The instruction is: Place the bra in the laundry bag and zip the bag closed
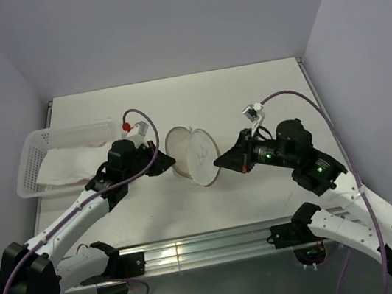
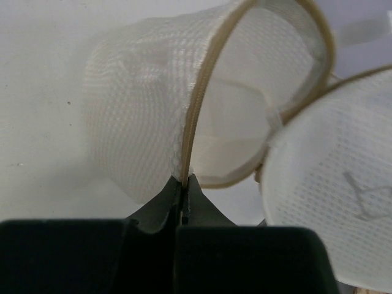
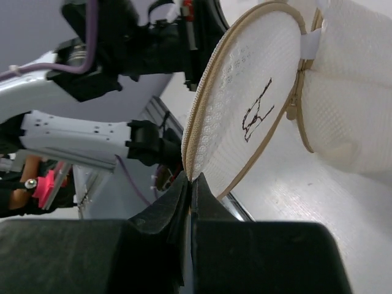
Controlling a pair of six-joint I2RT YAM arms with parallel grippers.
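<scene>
The laundry bag [image 1: 193, 155] is held open above the table between my two grippers, its two white mesh halves hinged apart. My left gripper [image 1: 171, 162] is shut on the tan zipper rim of the left half, as the left wrist view shows [image 2: 184, 180]. That half [image 2: 141, 110] looks empty inside. My right gripper [image 1: 219, 163] is shut on the rim of the right half [image 3: 245, 104], which bears the dark mark [image 3: 257, 110]. It pinches the rim's lower edge in the right wrist view [image 3: 191, 177]. The bra [image 1: 68, 166], pale soft fabric, lies in the white basket at the left.
The white perforated basket [image 1: 29, 155] sits at the table's left edge, just behind my left arm. A metal rail [image 1: 197, 247] runs along the near table edge. Purple walls enclose the table at the back and both sides.
</scene>
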